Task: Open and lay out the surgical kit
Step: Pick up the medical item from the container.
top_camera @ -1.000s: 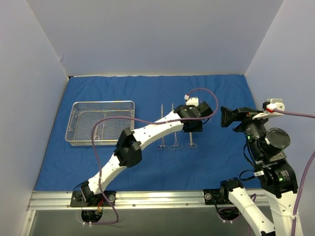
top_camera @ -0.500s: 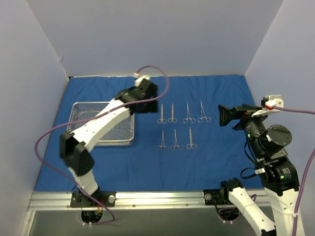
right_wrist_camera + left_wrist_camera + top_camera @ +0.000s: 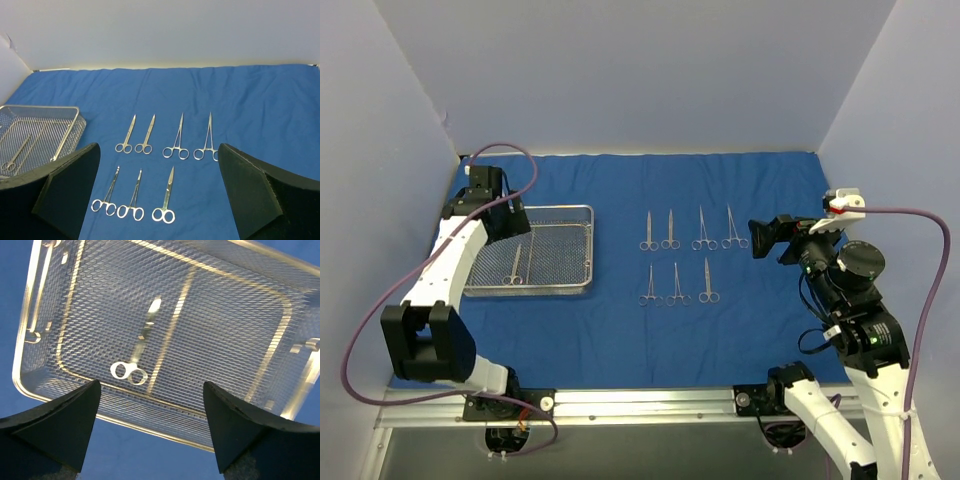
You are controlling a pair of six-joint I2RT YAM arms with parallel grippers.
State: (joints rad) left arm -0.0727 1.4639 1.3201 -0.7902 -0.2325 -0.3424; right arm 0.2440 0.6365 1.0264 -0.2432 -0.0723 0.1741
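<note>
The royal-blue cloth wrap (image 3: 620,330) lies spread flat over the table. On its left stands the silver wire-mesh tray (image 3: 555,208), with one ring-handled instrument (image 3: 515,265) inside, which the left wrist view shows as a steel instrument (image 3: 137,357) on the mesh (image 3: 240,330). Several instruments (image 3: 685,255) lie in two rows at mid-cloth: several in the far row (image 3: 165,135), three in the near row (image 3: 135,197). My left gripper (image 3: 510,222) hovers open over the tray's far left part, holding nothing (image 3: 152,425). My right gripper (image 3: 765,238) stands open to the right of the rows, empty (image 3: 158,165).
Pale walls close in the back and both sides of the table. A metal rail (image 3: 650,400) runs along the near edge, where the arm bases sit. Purple cables (image 3: 920,260) loop from both wrists. The cloth's right part (image 3: 780,190) carries nothing.
My left arm has swung from the laid-out instruments leftward to the tray, and its jaws have opened wide. The right gripper has shifted slightly left and opened a little more.
</note>
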